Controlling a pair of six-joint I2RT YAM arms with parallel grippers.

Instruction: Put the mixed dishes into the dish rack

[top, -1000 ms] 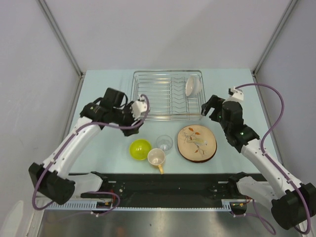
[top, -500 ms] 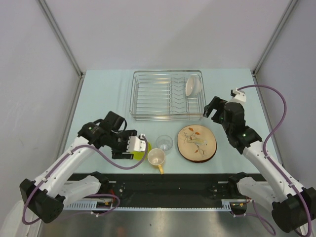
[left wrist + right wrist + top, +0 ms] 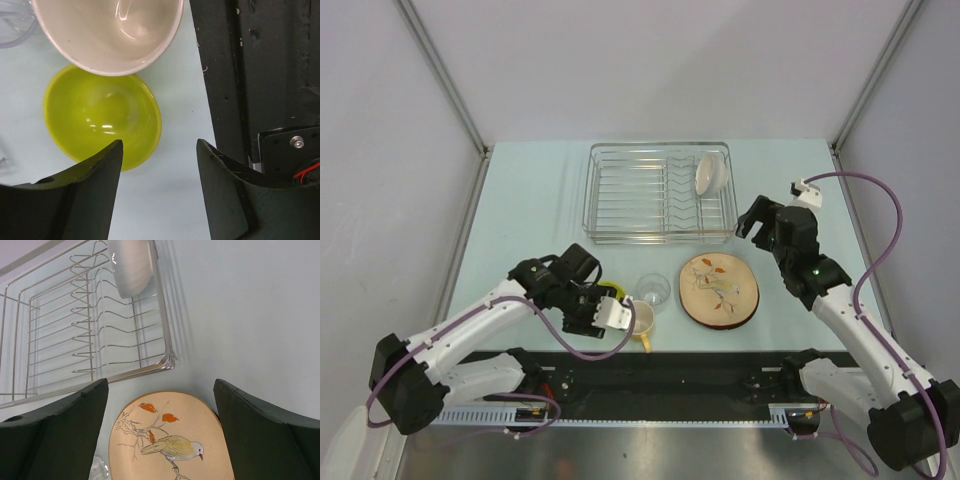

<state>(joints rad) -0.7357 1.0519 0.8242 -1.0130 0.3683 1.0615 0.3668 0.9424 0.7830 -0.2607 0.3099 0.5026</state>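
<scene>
the left arm has swung away from the front left corner of the dish rack (image 3: 630, 195) and come down to the near side of the tabletop (image 3: 530, 200). its hand (image 3: 159, 147) now hangs low over the green bowl (image 3: 100, 122), fingers spread and holding nothing. one finger is over the bowl's near edge, the other over bare tabletop beside it. the bowl sits upright, touching or nearly touching the mug (image 3: 640, 322), with the glass (image 3: 654, 289) just beyond.

the right arm has barely shifted. its hand (image 3: 161, 387) is open and empty, above the gap between the rack's front right corner and the wooden plate (image 3: 719, 290).

the white bowl (image 3: 710, 173) is the only dish in the rack, standing on edge at the far right. so the green bowl looks like the next pick. the mug crowding it may get nudged when the fingers close.
</scene>
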